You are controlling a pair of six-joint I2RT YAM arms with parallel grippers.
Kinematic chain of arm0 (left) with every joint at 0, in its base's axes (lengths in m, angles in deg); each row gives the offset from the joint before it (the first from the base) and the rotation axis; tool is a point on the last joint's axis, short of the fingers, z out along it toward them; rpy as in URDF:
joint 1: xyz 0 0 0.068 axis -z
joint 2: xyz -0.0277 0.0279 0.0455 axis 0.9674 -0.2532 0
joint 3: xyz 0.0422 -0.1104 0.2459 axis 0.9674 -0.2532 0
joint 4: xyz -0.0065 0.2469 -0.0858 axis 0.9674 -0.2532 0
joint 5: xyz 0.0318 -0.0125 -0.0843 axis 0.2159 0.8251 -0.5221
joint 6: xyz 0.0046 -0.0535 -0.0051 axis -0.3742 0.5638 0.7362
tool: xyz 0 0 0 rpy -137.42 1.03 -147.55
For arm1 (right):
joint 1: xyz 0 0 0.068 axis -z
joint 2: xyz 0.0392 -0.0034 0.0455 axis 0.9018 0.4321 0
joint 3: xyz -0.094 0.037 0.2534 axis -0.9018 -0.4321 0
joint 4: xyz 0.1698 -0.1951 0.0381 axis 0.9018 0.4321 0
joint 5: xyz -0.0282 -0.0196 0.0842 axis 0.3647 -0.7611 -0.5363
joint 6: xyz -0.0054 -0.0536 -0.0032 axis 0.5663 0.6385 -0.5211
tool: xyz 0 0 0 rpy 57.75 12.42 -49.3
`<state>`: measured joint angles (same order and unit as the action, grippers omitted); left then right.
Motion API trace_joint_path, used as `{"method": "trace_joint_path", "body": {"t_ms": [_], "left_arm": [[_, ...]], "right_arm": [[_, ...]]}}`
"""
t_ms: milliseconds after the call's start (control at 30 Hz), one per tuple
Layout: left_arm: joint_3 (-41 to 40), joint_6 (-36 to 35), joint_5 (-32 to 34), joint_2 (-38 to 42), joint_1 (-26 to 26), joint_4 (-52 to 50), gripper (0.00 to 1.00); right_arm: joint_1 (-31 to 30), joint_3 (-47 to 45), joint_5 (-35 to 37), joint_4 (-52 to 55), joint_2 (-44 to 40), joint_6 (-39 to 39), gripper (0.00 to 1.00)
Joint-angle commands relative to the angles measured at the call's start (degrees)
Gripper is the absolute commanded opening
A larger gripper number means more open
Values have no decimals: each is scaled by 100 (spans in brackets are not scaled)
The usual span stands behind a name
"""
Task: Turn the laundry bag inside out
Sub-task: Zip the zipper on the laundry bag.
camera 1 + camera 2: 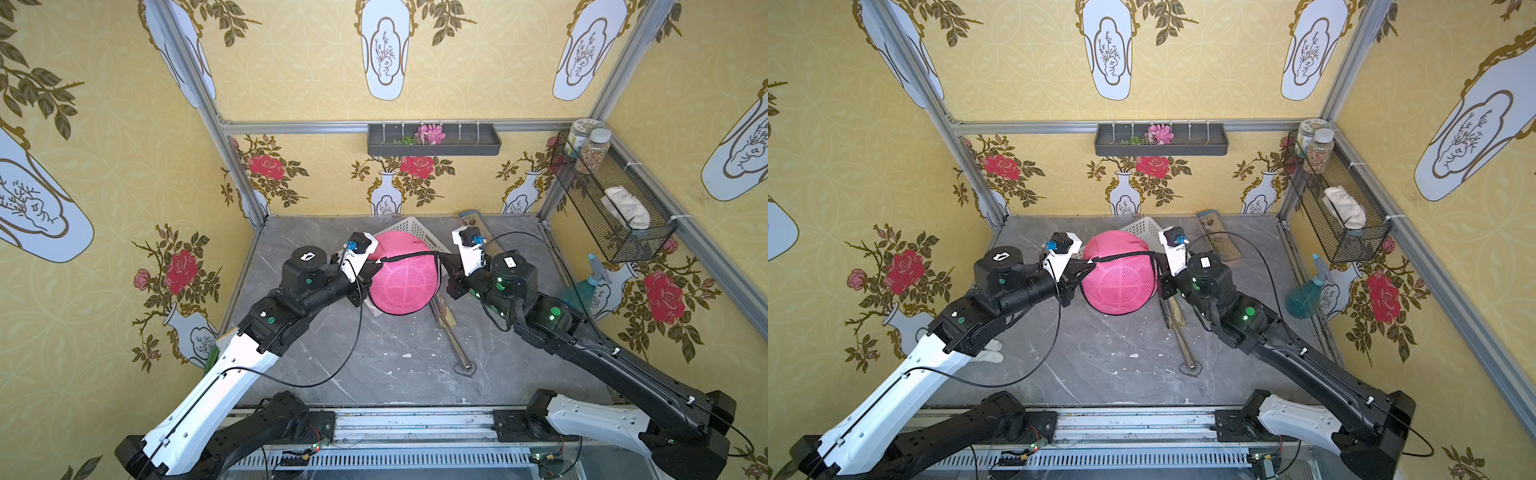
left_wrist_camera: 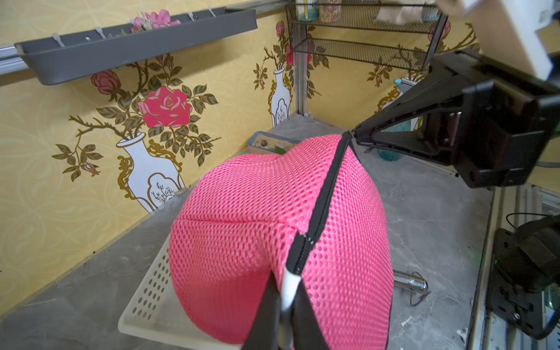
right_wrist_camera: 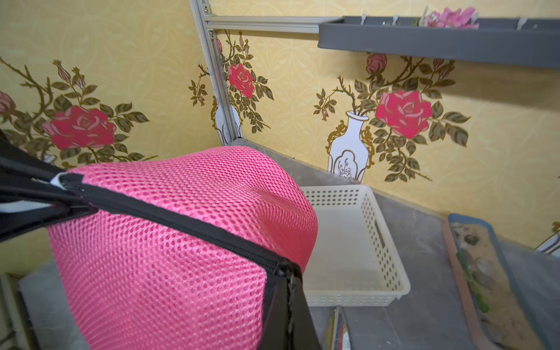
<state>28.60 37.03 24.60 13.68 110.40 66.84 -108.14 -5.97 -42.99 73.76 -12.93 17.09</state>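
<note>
Holding the laundry bag (image 1: 402, 286) up off the grey surface (image 1: 374, 365), over the near part of the white perforated basket (image 1: 409, 227), as seen in both top views. Gripping it at two opposite ends: left jaws pressed together on the small white tab (image 2: 289, 285) at the bag's 9 o'clock end, right jaws clamped on the black zipper trim (image 2: 328, 188) at its 3 o'clock end.

Stretched taut from 9 to 3 o'clock along that zipper line, so lying with the long axis across the scene, straight from one pair of jaws to the other. Bulging as a pink mesh dome toward 6 o'clock and downward, with a smaller swell toward 12 o'clock over the basket. Neither pair nearer than the other: one at each end, none free to reach inside.

Seemingly zipped along the whole visible run, though hard to tell right at the 3 o'clock end. Judging from that, turning not yet begun. Probably calls first for opening along the 9-to-3 line, anchoring one end while drawing the slider from the other. Some risk of the soft mesh sagging into the basket once either end goes slack.
</note>
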Motion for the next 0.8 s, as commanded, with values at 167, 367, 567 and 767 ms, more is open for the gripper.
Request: {"method": "trace_joint_path", "body": {"t_ms": [167, 367, 567, 767], "left_arm": [[-230, 264, -162, -178, -22, 169, 60], [132, 86, -132, -269, -18, -220, 68], [501, 178, -925, -807, -18, -46, 69], [831, 275, -1041, -1283, -13, 25, 72]], "right_arm": [[619, 927, -972, 454, 594, -1186, 0], [984, 1224, -1698, 755, 832, -780, 0], [1074, 1353, -2051, 819, 1047, -689, 0], [944, 1449, -2356, 473, 1444, -881, 0]]}}
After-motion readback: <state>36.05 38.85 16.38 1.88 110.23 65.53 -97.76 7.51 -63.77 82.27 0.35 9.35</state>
